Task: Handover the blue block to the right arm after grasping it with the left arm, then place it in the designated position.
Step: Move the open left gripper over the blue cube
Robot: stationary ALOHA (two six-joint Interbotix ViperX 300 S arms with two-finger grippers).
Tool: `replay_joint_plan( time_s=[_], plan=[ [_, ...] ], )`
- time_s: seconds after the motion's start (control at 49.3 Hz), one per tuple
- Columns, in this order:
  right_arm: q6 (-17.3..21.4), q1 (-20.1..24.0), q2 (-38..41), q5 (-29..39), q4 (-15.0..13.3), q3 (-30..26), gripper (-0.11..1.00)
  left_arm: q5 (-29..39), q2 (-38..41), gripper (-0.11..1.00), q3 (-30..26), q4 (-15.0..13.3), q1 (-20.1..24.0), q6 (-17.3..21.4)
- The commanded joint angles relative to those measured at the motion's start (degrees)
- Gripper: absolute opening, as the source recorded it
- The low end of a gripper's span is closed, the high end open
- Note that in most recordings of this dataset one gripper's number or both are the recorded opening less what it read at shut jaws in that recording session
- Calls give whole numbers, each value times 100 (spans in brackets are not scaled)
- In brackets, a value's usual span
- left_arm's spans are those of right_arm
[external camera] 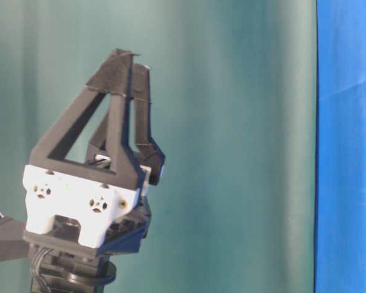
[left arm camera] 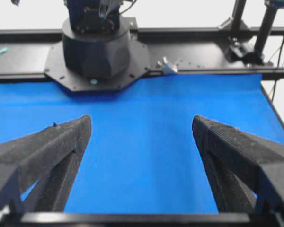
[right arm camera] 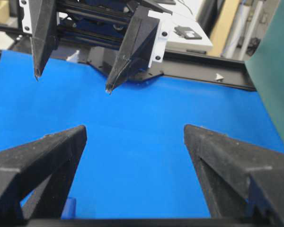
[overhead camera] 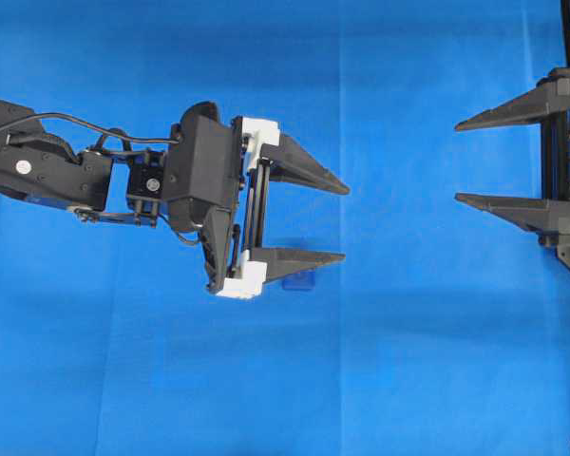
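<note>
The blue block [overhead camera: 300,280] lies on the blue cloth, partly covered in the overhead view by the lower finger of my left gripper [overhead camera: 344,220]. That gripper has white blocks at the finger bases, points right and is open with nothing between its fingers [left arm camera: 141,125]. It appears raised above the cloth [external camera: 134,60]. My right gripper [overhead camera: 456,161] is all black, at the right edge, pointing left and open, with nothing in it [right arm camera: 135,132]. In the right wrist view the block [right arm camera: 69,208] peeks out by the left finger, and the left gripper [right arm camera: 72,82] faces me. The left wrist view does not show the block.
Blue cloth [overhead camera: 408,361] covers the table. A black arm base [left arm camera: 94,47] and black frame rail [left arm camera: 203,52] stand at the cloth's far edge. A green backdrop [external camera: 232,122] hangs behind the table.
</note>
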Motion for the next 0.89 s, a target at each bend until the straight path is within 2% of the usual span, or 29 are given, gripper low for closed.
replay_joint_plan(
  time_s=[0.0, 0.223, 0.669, 0.872],
  plan=[
    [9, -9, 44, -44, 9, -158, 97, 176, -79, 91, -167, 18, -9, -62],
    [9, -9, 62, -44, 9, -167, 97, 1415, 44, 91, -554, 9, -105, -79],
    [9, -9, 70, -18, 9, -167, 97, 5054, 809, 91, -2171, 9, -132, -299],
    [9, -9, 79, -18, 18, -167, 97, 5845, 1028, 91, -2602, 9, -167, -308]
  ],
)
